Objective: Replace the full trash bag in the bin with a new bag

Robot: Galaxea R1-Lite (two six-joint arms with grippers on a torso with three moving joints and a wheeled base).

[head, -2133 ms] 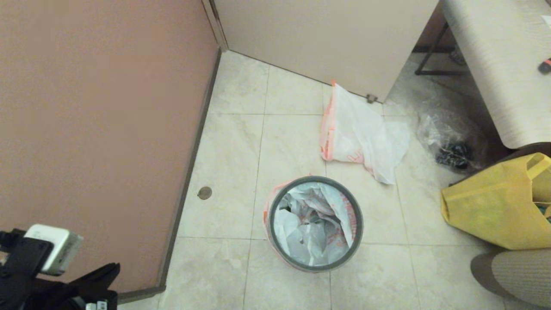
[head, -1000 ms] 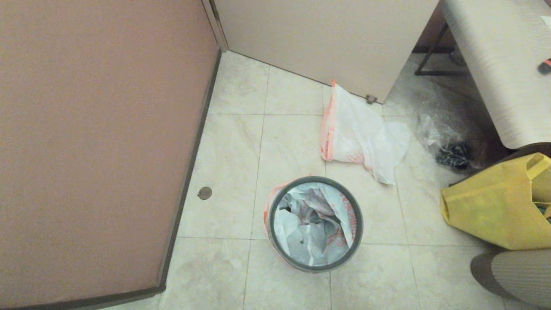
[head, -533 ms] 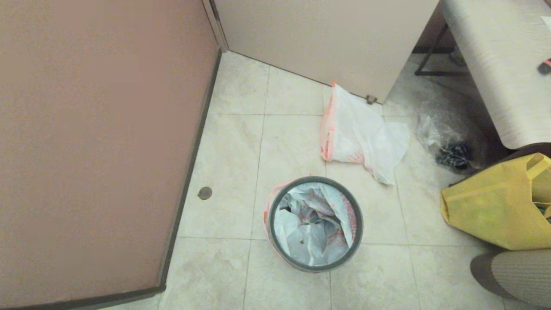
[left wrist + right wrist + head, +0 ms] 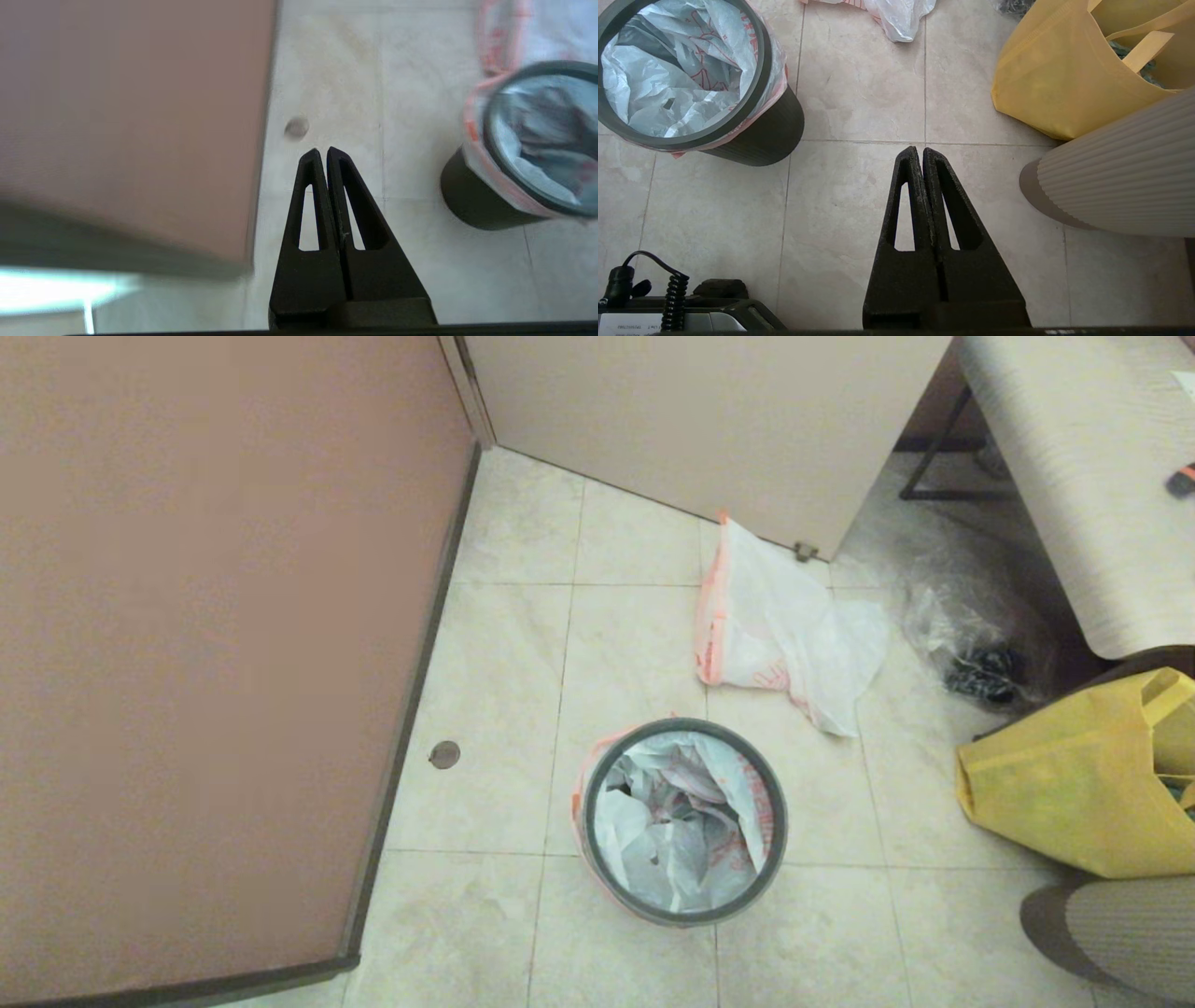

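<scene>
We log a glossy marble-look tile floor (image 4: 495,644). At 3 o'clock slumps a soft yellow cloth tote (image 4: 1064,793). Centre: the tapered, round black bin (image 4: 761,130), grey ring on its rim, lined with a crinkled translucent white bag (image 4: 677,821). At 12 o'clock of it a similar bag (image 4: 784,635) lies flat. Left gripper (image 4: 322,151) and right gripper (image 4: 918,150) hang over bare tile, wedge fingers pressed together, holding nothing.
</scene>
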